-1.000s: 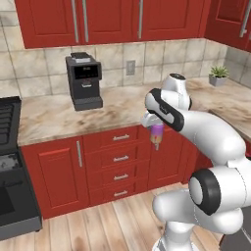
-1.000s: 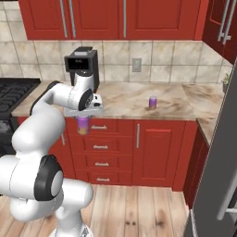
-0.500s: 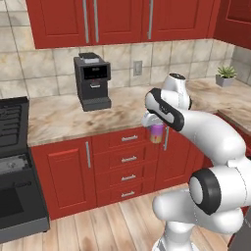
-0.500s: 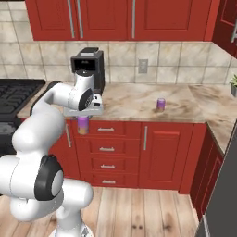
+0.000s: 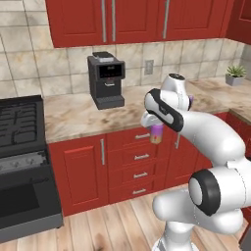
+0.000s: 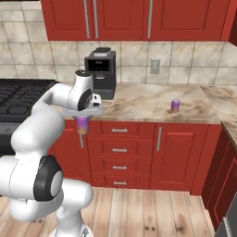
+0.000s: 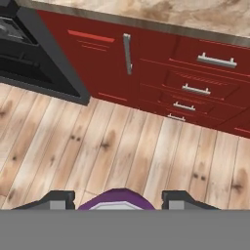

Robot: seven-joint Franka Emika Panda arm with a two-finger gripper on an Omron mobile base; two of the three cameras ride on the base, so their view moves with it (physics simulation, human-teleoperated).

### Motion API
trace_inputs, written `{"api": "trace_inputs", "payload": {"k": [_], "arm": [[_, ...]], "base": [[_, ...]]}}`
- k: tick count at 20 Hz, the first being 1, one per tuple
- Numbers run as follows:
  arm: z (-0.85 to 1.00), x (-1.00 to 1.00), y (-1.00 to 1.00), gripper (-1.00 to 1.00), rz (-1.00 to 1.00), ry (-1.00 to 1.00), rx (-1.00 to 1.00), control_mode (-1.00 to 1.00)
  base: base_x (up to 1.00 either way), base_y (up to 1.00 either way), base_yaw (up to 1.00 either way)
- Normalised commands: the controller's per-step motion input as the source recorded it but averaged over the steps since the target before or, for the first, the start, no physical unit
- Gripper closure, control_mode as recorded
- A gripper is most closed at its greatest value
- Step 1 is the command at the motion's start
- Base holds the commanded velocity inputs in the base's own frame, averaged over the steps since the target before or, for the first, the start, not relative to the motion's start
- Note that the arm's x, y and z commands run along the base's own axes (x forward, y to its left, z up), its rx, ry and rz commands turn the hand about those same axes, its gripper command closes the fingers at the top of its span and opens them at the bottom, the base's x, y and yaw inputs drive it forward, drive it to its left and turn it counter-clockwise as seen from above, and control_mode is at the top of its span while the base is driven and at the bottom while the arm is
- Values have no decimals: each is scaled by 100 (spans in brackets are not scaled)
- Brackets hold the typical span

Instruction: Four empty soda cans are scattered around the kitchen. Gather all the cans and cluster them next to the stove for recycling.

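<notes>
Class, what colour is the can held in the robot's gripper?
Purple can, clearest in the right base view.

A purple soda can (image 6: 175, 105) stands on the beige marbled countertop (image 6: 139, 101); red cabinets (image 6: 176, 148), a black stove (image 5: 19, 162), pale plank floor (image 7: 122, 151).

Base views flank arm, facing shared counter (image 5: 73, 115); hand view looks down at floor (image 7: 122, 151).

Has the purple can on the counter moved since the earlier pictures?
No. The purple can stays right of the wall outlet; the whole view shifted, so the camera moved.
</notes>
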Motion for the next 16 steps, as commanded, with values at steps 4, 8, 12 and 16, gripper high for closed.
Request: {"api": "trace_inputs", "payload": {"k": [4,8,12,16], "arm": [[0,0,0,100,0,0,0,100],[0,0,0,100,0,0,0,100],[0,0,0,100,0,0,0,100],[0,0,0,100,0,0,0,100]], "base": [[6,61,0],[12,61,0],[54,34,2],[74,31,0]]}}
